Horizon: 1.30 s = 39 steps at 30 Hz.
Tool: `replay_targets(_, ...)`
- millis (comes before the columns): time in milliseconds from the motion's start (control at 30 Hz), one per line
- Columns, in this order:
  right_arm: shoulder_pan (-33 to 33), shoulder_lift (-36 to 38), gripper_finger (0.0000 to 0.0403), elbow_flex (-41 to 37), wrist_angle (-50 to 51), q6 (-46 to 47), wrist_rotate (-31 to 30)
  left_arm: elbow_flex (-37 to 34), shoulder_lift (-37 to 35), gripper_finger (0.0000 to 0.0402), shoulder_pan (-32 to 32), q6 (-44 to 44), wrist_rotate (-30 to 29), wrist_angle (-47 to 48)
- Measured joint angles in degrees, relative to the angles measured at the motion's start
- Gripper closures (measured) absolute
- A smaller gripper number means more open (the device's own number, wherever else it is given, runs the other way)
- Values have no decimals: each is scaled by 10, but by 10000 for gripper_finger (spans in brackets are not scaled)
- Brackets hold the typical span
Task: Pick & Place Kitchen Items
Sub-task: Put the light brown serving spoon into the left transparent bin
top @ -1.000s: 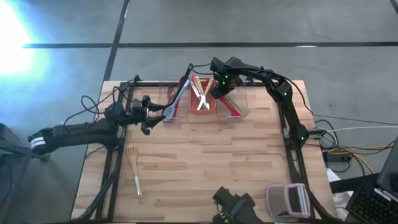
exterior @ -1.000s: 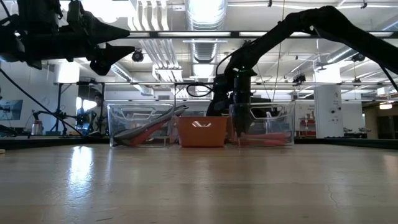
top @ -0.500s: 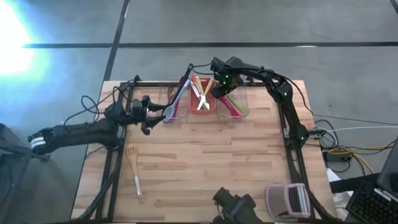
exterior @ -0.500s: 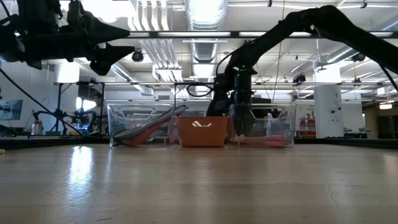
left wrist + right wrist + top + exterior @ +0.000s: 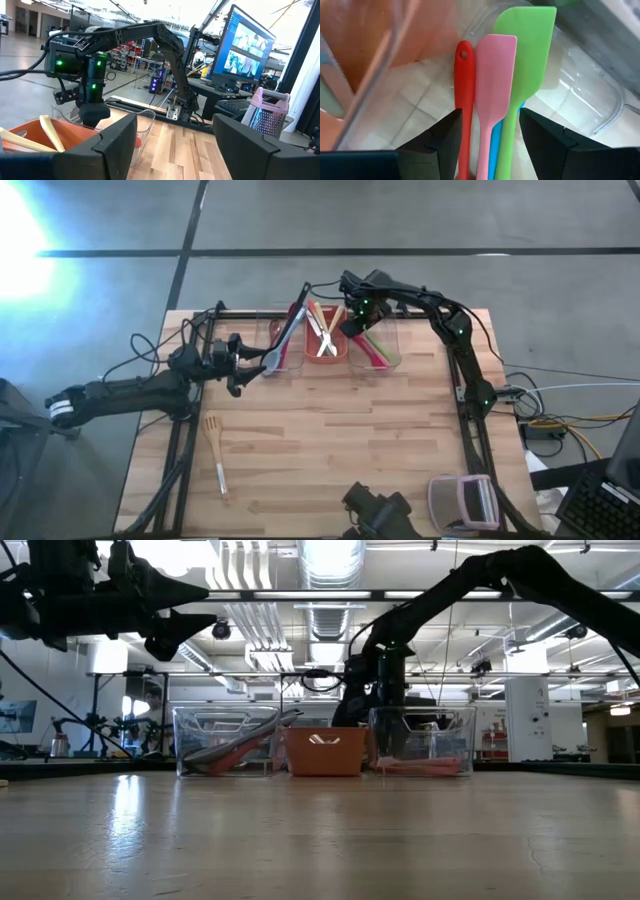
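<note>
My right gripper (image 5: 490, 150) stands open inside the right clear bin (image 5: 393, 352), fingers pointing down. Below it, on the bin's floor, lie a small red spoon (image 5: 464, 95), a pink spatula (image 5: 494, 80), a blue one (image 5: 495, 142) and a green one (image 5: 527, 60), side by side. The fingers stand on either side of them without touching. My left gripper (image 5: 175, 150) hovers open and holds nothing, left of the left clear bin (image 5: 283, 340). A wooden spatula (image 5: 213, 448) lies flat on the table near the left edge.
A red bin (image 5: 325, 358) with pale sticks stands between the two clear bins. Large grey and red utensils (image 5: 285, 340) lean out of the left bin. A grey-and-pink gadget (image 5: 463, 500) sits at the near right. Bare wood lies across the table's middle.
My right gripper has opened inside the right clear bin and risen a little. The small utensils lie still on the bin's floor.
</note>
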<state>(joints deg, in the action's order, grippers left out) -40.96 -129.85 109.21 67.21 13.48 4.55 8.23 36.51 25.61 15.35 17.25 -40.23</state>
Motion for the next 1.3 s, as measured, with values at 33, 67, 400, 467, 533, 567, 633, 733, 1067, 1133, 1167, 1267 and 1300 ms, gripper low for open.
replay_targets(33, 0, 3, 211, 0, 0, -1, 0, 0, 0, 138, 0, 0, 0, 0)
replay_targets(67, 0, 5, 211, 0, 0, -2, 0, 0, 0, 138, 0, 0, 0, 0)
replay_targets(400, 6, 44, 213, 0, 1, -1, -1, 0, 0, 138, 0, 0, 0, 0)
replay_targets(467, 8, 54, 213, 0, 2, 0, -1, 0, 0, 138, 0, 0, 0, 0)
replay_targets(533, 12, 62, 213, 0, 3, 2, -1, 0, 0, 138, 0, 0, 0, 0)
replay_targets(567, 14, 67, 213, 0, 4, 2, -1, 0, 0, 138, 0, 0, 0, 0)
replay_targets(633, 18, 78, 213, 0, 9, 1, 0, 0, 0, 138, 0, 0, 0, 0)
replay_targets(733, 25, 96, 213, 0, 19, 1, 0, 0, 0, 138, 0, 0, 0, 0)
replay_targets(1067, 53, 166, 216, 0, 50, 1, -1, 0, 0, 138, 0, 0, 0, 0)
replay_targets(1133, 62, 186, 222, 0, 50, 7, -2, 0, 0, 138, 0, 0, 0, 0)
replay_targets(1167, 67, 197, 225, 0, 50, 9, -2, 0, 0, 138, 0, 0, 0, 0)
replay_targets(1267, 85, 232, 239, 0, 51, 4, -2, 0, 0, 138, 0, 0, 0, 0)
replay_targets(1300, 91, 243, 245, -1, 51, 0, -2, 0, 0, 138, 0, 0, 0, 0)
